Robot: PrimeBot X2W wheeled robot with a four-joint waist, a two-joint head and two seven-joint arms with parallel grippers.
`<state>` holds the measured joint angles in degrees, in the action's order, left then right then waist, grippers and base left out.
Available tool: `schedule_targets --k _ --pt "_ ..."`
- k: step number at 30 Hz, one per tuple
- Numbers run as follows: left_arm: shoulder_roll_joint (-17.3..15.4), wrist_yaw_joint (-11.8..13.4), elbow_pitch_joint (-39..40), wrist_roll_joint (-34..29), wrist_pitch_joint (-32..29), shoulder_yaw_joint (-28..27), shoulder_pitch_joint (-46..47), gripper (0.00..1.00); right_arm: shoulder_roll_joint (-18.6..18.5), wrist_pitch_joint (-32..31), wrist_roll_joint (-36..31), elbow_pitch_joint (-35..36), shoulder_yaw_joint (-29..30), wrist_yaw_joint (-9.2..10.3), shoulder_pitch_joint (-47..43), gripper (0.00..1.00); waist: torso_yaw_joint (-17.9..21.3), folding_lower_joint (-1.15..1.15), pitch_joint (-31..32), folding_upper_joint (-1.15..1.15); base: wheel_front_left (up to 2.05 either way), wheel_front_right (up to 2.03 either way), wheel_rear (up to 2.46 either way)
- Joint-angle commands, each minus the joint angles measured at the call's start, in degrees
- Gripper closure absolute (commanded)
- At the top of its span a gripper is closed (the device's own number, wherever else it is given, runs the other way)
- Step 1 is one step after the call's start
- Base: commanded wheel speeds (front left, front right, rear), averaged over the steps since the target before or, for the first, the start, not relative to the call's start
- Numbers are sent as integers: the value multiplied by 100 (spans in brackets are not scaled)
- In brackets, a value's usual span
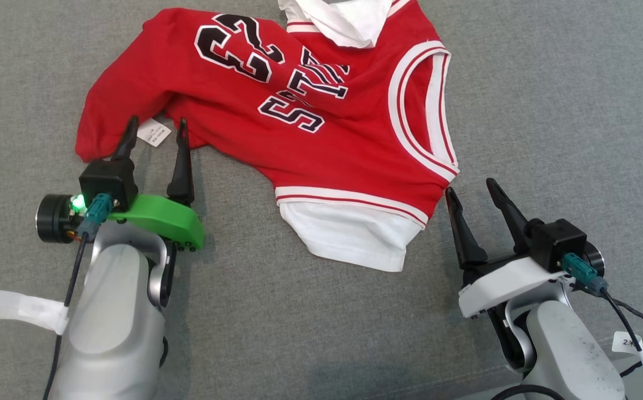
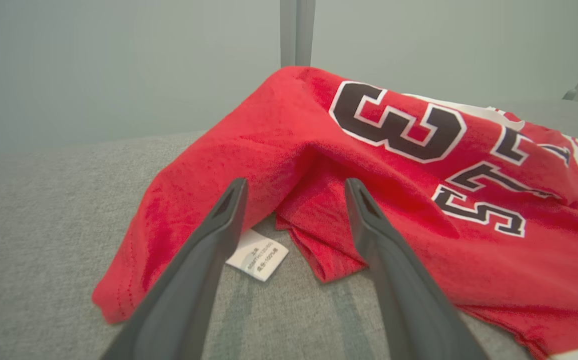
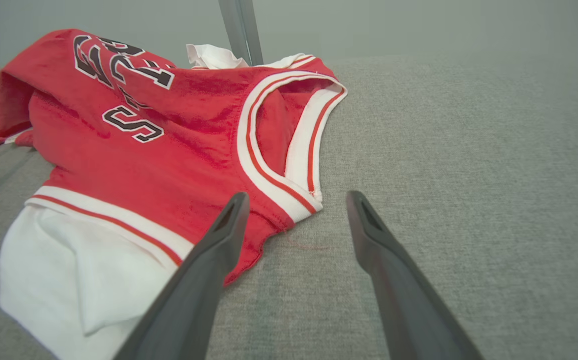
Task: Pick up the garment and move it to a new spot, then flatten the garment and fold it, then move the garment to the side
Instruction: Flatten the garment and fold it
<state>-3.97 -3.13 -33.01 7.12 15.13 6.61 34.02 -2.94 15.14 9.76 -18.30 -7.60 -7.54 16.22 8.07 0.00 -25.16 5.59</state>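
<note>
The garment [image 1: 299, 116] is a red jersey with black-and-white lettering, white trim and white sleeves, lying rumpled on the grey cloth surface. Its left end is folded under, with a small white label [image 1: 154, 132] showing there. My left gripper [image 1: 156, 126] stands open at that folded edge, its fingertips either side of the label [image 2: 257, 254], nothing held between them; the red cloth [image 2: 368, 190] lies just past the tips [image 2: 293, 187]. My right gripper [image 1: 470, 188] is open beside the jersey's lower right corner [image 3: 269, 220], with its left finger [image 3: 219, 235] just off the cloth's edge.
The grey fabric surface [image 1: 566, 100] spreads all around the jersey, with bare room to the right and in front. A white strap [image 1: 15, 308] lies at the lower left near my left forearm. A grey upright post [image 2: 296, 32] stands behind the jersey.
</note>
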Motion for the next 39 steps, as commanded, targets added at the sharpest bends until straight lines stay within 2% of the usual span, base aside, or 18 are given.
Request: schedule_targets --k 1,14,15,18,20,21,22,29,39 --pt "41 -39 -32 57 2 -5 -124 0 -42 -1 -22 -20 -11 10 -74 0 -52 0 55 -1 0 0 0" --pt "95 -85 -560 165 2 -180 -100 0 -69 -1 -34 79 16 10 -35 0 317 0 -267 -1 0 0 0" --pt "96 -90 -579 170 2 -208 -82 4 -64 -1 -42 83 19 10 -37 0 336 0 -277 -1 0 0 0" --pt "100 -109 -607 164 1 -252 -58 38 -65 -1 -30 91 46 10 -35 0 368 0 -299 -1 0 0 0" --pt "101 -132 -627 143 -3 -267 -52 70 -64 -1 -27 97 56 10 -36 0 369 0 -306 -1 0 0 0" --pt "102 -138 -632 137 -3 -269 -48 90 -64 -1 -32 92 67 10 -38 0 363 0 -304 -1 0 0 0" --pt "103 -153 -637 132 -3 -268 -50 100 -64 -1 -40 84 76 10 -35 0 352 0 -299 -1 0 0 0" --pt "103 -233 -435 251 -2 -182 -217 100 -57 -1 -77 39 84 10 -52 0 188 0 -131 -1 0 0 0" --pt "104 -197 1010 485 2 34 -1136 100 -66 -1 -21 -172 222 10 -492 0 -587 0 942 -1 0 0 0"
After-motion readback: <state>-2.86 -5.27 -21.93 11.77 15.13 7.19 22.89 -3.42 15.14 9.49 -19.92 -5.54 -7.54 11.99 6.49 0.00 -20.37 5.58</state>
